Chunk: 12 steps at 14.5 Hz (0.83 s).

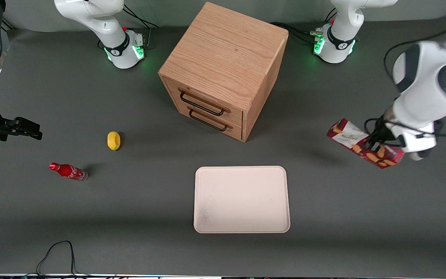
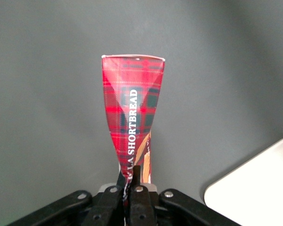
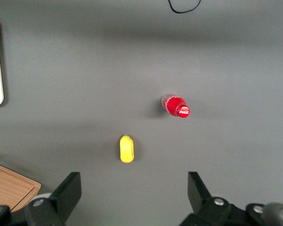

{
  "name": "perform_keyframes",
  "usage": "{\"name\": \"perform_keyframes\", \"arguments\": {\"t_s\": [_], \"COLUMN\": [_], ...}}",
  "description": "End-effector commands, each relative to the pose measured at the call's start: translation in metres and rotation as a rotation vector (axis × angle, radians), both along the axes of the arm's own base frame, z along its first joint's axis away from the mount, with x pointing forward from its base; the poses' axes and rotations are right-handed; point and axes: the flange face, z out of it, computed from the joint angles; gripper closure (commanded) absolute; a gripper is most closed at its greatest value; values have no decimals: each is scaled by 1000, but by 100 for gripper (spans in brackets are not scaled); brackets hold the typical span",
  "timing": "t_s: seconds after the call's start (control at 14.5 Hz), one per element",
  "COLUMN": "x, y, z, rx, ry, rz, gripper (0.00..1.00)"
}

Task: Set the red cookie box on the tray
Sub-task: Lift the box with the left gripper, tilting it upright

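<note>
The red cookie box [image 1: 356,142], a slim dark-red plaid carton with a white label and cookie pictures, hangs tilted in the air above the table toward the working arm's end. My left gripper [image 1: 374,144] is shut on it, pinching the carton near its middle; its plaid face reading SHORTBREAD [image 2: 133,108] runs away from the fingers [image 2: 140,181]. The cream-white tray [image 1: 241,199] lies flat near the front camera, at mid table, with nothing on it. One rounded corner of the tray [image 2: 259,188] shows beside the held box.
A wooden two-drawer cabinet [image 1: 223,69] stands farther from the front camera than the tray. A yellow lemon-like object [image 1: 113,140] and a small red soda bottle [image 1: 68,171] lie toward the parked arm's end. A black cable [image 1: 58,254] loops at the front edge.
</note>
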Motion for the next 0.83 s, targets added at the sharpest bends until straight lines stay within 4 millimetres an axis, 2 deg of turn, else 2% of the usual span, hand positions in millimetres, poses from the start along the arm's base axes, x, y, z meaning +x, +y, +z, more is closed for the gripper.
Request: {"name": "perform_keyframes", "arguments": {"t_s": [0.0, 0.07, 0.21, 0.35, 0.41, 0.62, 0.76], "x": [3, 2, 3, 10, 20, 45, 56], "y": [2, 3, 1, -8, -16, -57, -94], "z": [78, 93, 101, 113, 122, 126, 111], "rx": [6, 6, 4, -4, -11, -42, -64], "ry": [4, 4, -6, -48, -69, -88, -73], "rz": [20, 17, 0, -60, -107, -230, -359], "gripper": [100, 100, 100, 100, 100, 100, 100]}}
